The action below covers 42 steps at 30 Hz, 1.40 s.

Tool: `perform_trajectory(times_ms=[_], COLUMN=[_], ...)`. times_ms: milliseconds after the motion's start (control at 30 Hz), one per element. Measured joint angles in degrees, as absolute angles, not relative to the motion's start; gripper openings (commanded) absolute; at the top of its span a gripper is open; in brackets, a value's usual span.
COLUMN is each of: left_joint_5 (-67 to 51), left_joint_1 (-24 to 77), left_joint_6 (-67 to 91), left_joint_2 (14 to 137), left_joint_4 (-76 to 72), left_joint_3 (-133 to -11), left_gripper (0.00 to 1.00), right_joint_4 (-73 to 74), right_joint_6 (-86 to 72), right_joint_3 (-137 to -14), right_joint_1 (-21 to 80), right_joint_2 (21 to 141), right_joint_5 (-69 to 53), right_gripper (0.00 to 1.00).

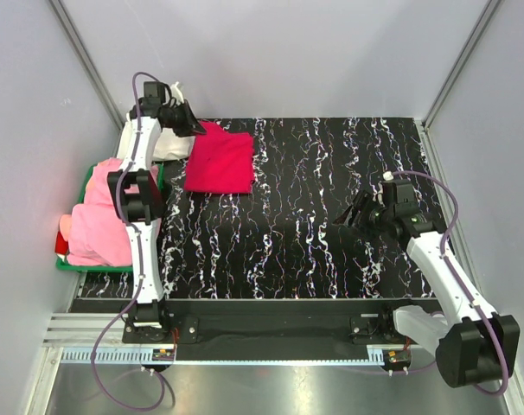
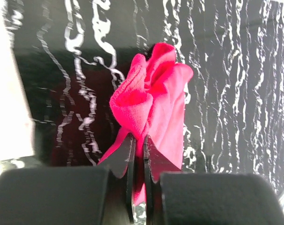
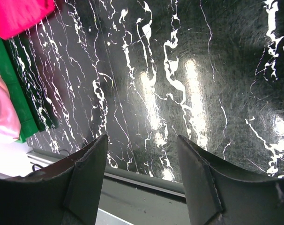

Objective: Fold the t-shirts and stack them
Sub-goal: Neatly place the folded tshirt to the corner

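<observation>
The crimson-red t-shirt (image 1: pixel 220 163) is held up, folded, over the far left of the black marbled table (image 1: pixel 331 164). My left gripper (image 1: pixel 195 128) is shut on its far left corner; in the left wrist view the red cloth (image 2: pixel 151 105) bunches up between the closed fingers (image 2: pixel 129 157). A light pink t-shirt (image 1: pixel 102 220) is heaped on the green tray (image 1: pixel 89 266) at the left edge. A white shirt (image 1: pixel 162 143) lies behind the left arm. My right gripper (image 1: pixel 353 214) is open and empty above the table's right middle; its fingers (image 3: pixel 88 173) stand wide apart, with the red shirt (image 3: pixel 18 16) far off.
Grey walls enclose the table on three sides. The green tray (image 3: pixel 15 93) with pink cloth (image 3: pixel 3 117) sits off the table's left edge. The table's near edge rail (image 3: pixel 146 183) shows under the right gripper.
</observation>
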State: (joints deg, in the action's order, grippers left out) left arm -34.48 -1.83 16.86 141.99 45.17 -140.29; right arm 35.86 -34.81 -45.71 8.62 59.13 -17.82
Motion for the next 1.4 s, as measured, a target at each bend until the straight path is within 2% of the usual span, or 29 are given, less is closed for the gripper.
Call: perform_trajectory(times_ms=[267, 733, 1300, 1400], left_joint_5=[-32.4, -30.8, -30.8, -30.8], left_joint_1=[-4.8, -9.6, -14.5, -15.2], left_joint_6=[14.3, 13.8, 17.6, 18.1], left_joint_2=[141.4, 137.9, 136.9, 137.1], left_joint_4=[42.7, 34.4, 26.3, 25.5], left_joint_3=[-141.8, -141.8, -144.7, -145.1], left_gripper=[0.08, 0.0, 0.0, 0.05], right_joint_4=[35.9, 34.3, 32.2, 31.4], right_joint_6=[-34.4, -33.9, -33.9, -33.9], right_joint_3=[-45.7, -45.7, -45.7, -45.7], right_joint_1=[8.6, 8.6, 8.6, 8.6], right_joint_2=[60.9, 65.8, 71.0, 72.5], right_joint_5=[-19.2, -20.8, -22.1, -22.2], right_gripper=[0.67, 0.65, 0.65, 0.65])
